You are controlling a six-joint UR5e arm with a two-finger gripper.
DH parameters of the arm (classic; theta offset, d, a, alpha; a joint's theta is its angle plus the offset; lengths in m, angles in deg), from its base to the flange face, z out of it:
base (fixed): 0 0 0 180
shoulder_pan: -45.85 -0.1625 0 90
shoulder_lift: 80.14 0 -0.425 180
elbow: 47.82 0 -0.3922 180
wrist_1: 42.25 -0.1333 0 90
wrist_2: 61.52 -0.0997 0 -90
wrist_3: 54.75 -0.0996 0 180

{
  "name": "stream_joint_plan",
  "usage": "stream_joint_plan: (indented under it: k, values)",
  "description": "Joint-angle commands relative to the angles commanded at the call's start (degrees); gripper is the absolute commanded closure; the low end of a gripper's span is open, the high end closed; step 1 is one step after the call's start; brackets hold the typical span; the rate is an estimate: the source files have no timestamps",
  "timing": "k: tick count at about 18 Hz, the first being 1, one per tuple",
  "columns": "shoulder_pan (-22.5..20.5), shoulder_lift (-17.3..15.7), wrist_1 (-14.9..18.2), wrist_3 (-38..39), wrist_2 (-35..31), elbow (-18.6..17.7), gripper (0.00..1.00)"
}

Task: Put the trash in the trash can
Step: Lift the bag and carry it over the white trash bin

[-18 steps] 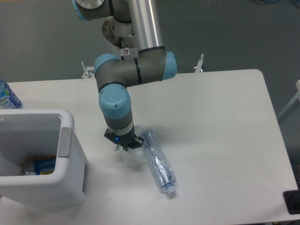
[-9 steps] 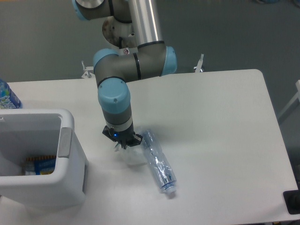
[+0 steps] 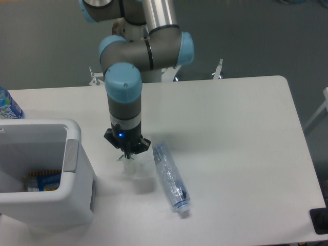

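From the fixed camera I look down on my own arm, which reaches from the far edge of the white table (image 3: 241,133) and points almost straight down. My pincer (image 3: 128,155) hangs at the end of the grey wrist, a small blue light glowing on its body. Its fingers are drawn close together around the top edge of the small clear plastic piece (image 3: 137,166), which sits directly beneath them; the piece is so transparent that I cannot tell for certain whether I have a firm hold of it or only touch it, nor whether it is lifted off the tabletop or resting on it. The gap between the fingers is narrow, nearly closed.

Just to the right of the pincer lies the crushed bottle (image 3: 169,176), flat on the table, running from near my fingertips toward the near edge, with its whitish cap (image 3: 181,209) at the near end. It is beside the pincer, not in its grasp.

The trash can (image 3: 72,156) stands at the left side of the table, near my pincer but apart from it, its grey panel on the rim that faces me. Inside it, at the bottom, something with blue and orange stripes shows. Behind the can, at the left border of the view, part of a blue-labelled bottle (image 3: 7,105) stands upright.
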Motion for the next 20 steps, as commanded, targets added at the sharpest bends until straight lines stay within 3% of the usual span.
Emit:
stream_joint_plan:
  k: [3, 11, 20]
  values:
    - [-3.25, -0.79, 0.00, 2.63, 7.83, 4.65, 1.00]
    - [-9.24, -0.88, -0.18, 16.07, 18.56, 17.84, 1.00]
    - [-6.61, -3.78, -0.53, 23.99, 24.63, 18.12, 1.00]
